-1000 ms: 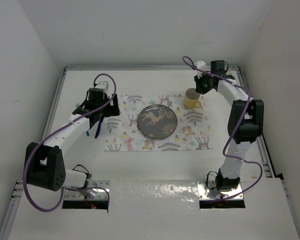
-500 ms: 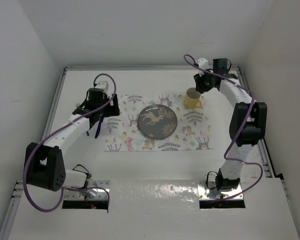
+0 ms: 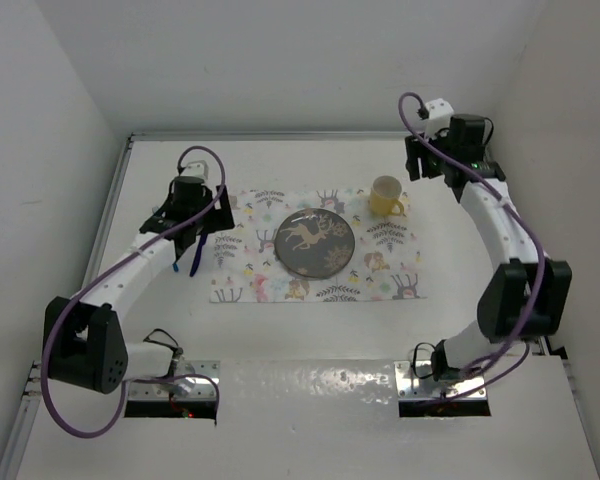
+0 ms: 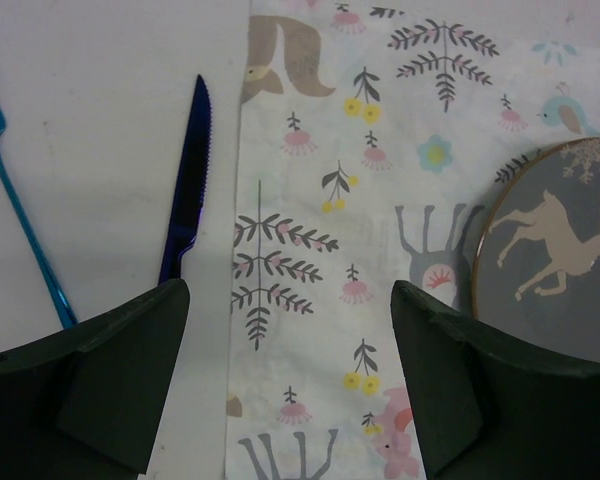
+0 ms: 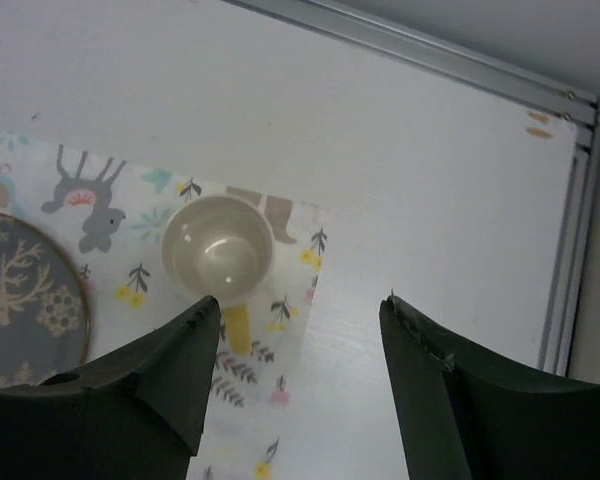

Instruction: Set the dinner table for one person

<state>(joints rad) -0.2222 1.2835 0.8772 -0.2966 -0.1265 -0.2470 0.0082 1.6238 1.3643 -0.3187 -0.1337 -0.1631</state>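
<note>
The dinner table (image 3: pixel 160 170) carries a deer-print cloth mat (image 3: pixel 380 270) with a dark deer plate (image 3: pixel 315 243) at its middle and a yellow mug (image 3: pixel 385 196) upright on its far right corner. A dark blue knife (image 4: pixel 185 210) and a blue fork (image 4: pixel 20 210) lie on the table just left of the mat. My left gripper (image 4: pixel 290 300) hangs open over the mat's left edge, holding nothing. To the right of the mug (image 5: pixel 218 250), my right gripper (image 5: pixel 300 300) is open, raised and clear of it.
Metal rails (image 5: pixel 410 50) run along the table's far and right edges, close to the right gripper (image 3: pixel 418 165). White walls enclose the table on three sides. The plate (image 4: pixel 560 260) lies just right of the left gripper's right finger.
The right gripper has opened, let go of the mug and pulled back up and to the right. The mug stays on the mat. The left arm has barely shifted.
</note>
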